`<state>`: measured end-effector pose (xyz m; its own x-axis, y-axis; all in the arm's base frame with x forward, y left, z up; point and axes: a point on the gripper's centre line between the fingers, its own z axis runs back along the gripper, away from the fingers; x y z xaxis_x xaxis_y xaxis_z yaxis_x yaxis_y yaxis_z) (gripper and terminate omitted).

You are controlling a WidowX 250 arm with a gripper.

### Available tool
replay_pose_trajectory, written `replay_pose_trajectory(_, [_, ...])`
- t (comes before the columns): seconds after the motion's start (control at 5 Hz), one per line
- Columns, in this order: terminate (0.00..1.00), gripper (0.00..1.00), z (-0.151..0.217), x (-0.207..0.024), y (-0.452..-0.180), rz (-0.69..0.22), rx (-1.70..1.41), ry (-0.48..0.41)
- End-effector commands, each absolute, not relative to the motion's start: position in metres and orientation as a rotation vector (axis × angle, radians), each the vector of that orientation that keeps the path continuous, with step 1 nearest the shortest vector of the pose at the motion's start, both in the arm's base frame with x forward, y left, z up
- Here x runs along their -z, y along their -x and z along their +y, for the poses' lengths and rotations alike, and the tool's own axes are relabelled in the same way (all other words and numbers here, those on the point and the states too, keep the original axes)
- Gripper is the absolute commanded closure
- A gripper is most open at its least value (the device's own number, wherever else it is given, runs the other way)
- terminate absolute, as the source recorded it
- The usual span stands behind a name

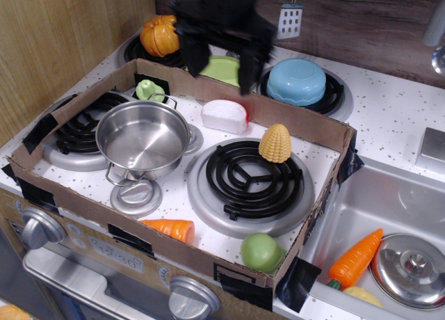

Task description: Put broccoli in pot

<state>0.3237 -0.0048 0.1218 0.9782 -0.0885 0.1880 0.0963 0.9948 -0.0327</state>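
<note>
The broccoli [149, 90] is a small pale-green lumpy toy in the far left corner of the cardboard box, just behind the pot. The pot [142, 139] is a shiny steel saucepan with wire loop handles, standing upright and empty between the two front burners. My gripper [221, 61] is black and blurred by motion, open and empty, hanging above the box's back wall, to the right of the broccoli and above it.
A cardboard box wall [306, 122] rings the stove. Inside are a white and red block [224, 115], corn [275, 142], a carrot piece [170, 230] and a round green fruit [261, 252]. Behind stand a pumpkin [160, 35], green plate [221, 70] and blue bowl [297, 81]. The sink [361, 202] holds a carrot [355, 257] and a lid [410, 268].
</note>
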Motion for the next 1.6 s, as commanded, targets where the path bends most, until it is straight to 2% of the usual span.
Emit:
replay_pose_trajectory(0.0, [0.0, 0.0, 0.032, -0.131, -0.349, -0.219, 0.071, 0.014])
replay_pose_trajectory(0.6, [0.0, 0.0, 0.065, -0.102, -0.377, -0.232, -0.016, 0.037])
replay_pose_trajectory(1.0, [0.0, 0.0, 0.091, -0.096, -0.395, -0.261, -0.068, 0.045])
replay_pose_trajectory(1.4, [0.0, 0.0, 0.099, -0.086, -0.392, -0.288, -0.121, 0.02])
